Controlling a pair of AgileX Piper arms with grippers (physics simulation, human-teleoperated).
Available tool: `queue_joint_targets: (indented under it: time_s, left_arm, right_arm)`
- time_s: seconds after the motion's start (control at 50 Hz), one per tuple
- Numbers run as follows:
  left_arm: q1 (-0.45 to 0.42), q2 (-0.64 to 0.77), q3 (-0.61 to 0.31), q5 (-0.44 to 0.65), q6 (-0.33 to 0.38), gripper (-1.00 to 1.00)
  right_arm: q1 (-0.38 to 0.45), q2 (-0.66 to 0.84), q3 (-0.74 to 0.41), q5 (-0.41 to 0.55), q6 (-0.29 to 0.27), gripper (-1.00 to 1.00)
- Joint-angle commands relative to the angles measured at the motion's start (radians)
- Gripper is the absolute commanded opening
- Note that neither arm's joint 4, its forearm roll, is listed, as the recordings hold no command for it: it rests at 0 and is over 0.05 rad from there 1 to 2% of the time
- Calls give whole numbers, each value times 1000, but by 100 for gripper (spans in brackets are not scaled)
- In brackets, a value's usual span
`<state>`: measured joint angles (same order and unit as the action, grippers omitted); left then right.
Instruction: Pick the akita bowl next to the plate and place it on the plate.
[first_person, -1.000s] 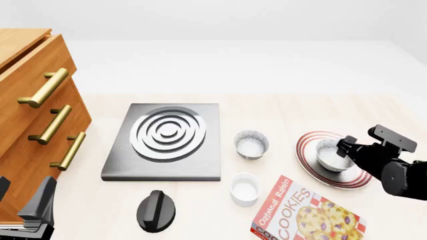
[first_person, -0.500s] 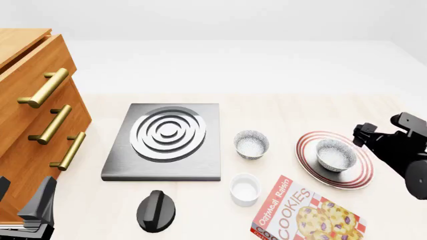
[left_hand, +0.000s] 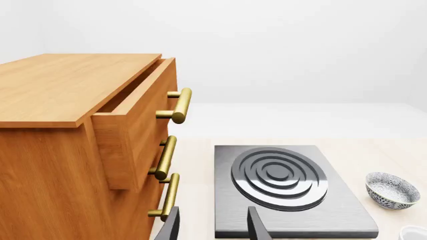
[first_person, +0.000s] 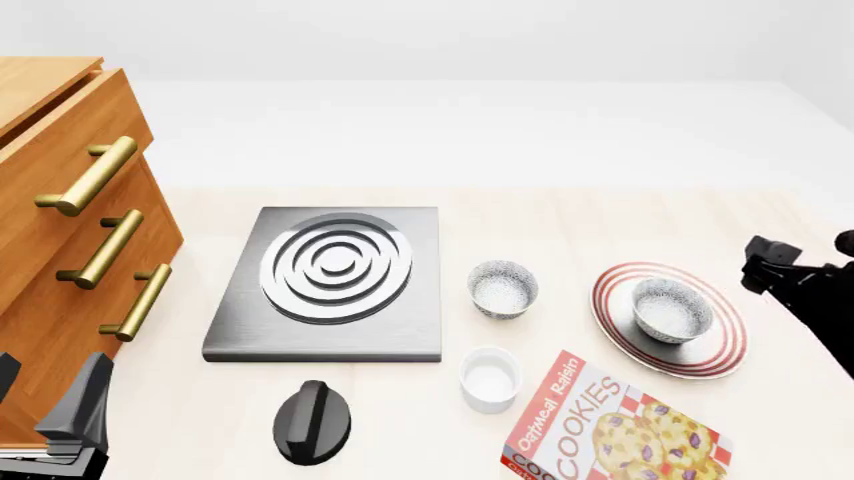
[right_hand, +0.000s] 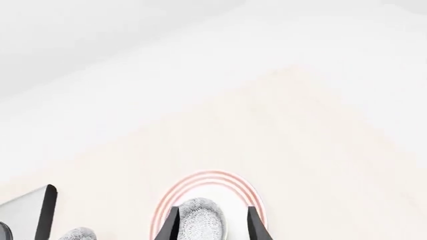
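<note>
Akita bowl (first_person: 671, 309) seated on the plate (first_person: 613, 322), just left of the right pincer (first_person: 801, 262), spread and empty; left pincer (left_hand: 212, 227) spread, well apart.

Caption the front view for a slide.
Grey-blue speckled bowl sits on the red-ringed white plate; right end effector open beside it.

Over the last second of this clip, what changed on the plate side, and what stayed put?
The right gripper, whose fingers were around the akita bowl, let it go and drew back to the right, open. The bowl stayed on the plate. The other speckled bowl, white cup and left gripper did not move.
</note>
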<state>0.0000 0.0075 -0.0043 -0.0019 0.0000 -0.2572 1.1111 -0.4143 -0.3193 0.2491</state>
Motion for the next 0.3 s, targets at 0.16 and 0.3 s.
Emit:
queue_joint_targets:
  time_s: [0.16,0.3]
  left_arm:
    - [0,0,0,0,0,100]
    - [0,0,0,0,0,100]
  right_arm:
    - [19,-185,77,14,-14,100]
    - [20,-223,114,-12,-16,100]
